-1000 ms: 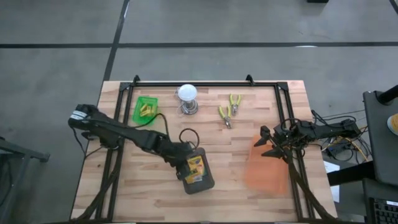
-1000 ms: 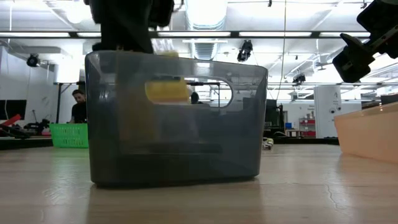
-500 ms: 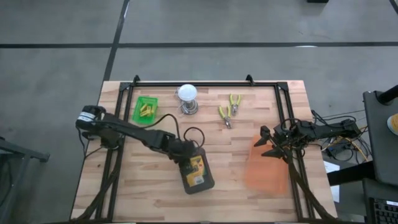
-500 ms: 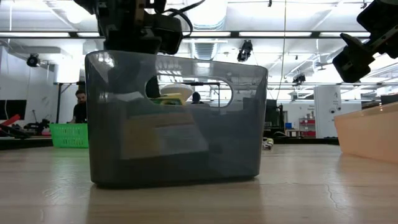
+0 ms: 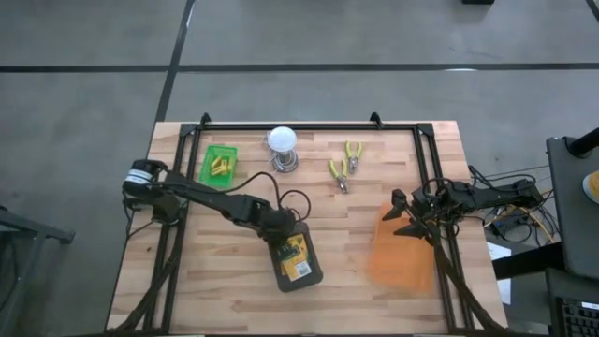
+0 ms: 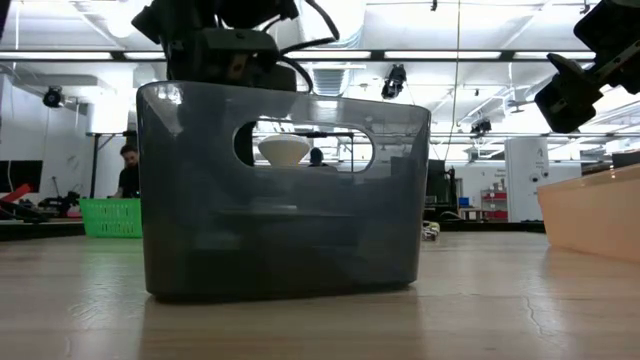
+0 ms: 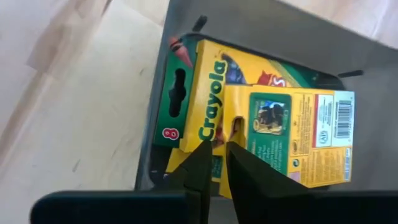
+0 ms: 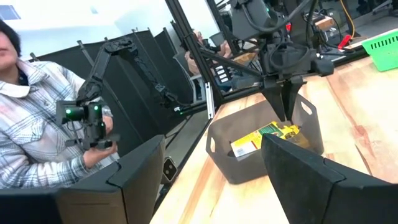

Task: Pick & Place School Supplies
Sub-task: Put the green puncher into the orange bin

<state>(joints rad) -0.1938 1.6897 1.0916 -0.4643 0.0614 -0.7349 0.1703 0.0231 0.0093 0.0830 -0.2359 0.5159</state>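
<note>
Over the last second we've gone from carrying a crayon box above the grey bin (image 5: 297,260) to having it dropped inside: a second ago the box sat high in the left tool, half a second ago it was tilted partway down behind the bin wall, and now in the low view nothing yellow shows through the handle slot. Left tool (image 7: 214,163) hangs just above the bin's far-left end, fingers nearly together and gripping nothing, so we read it as released and still opening. Two boxes (image 7: 273,124) lie flat and overlapped on the bin floor, the top one back side up. The small yellow sticks (image 5: 220,167) remain in the green tray (image 5: 208,172) at far left of the bench (image 5: 356,225), near the bulb (image 5: 282,140). Right tool (image 5: 404,213) waits with fingers spread by the orange bin (image 5: 401,253), right side. We judge this box placed; next pick is likely from the tray.
</note>
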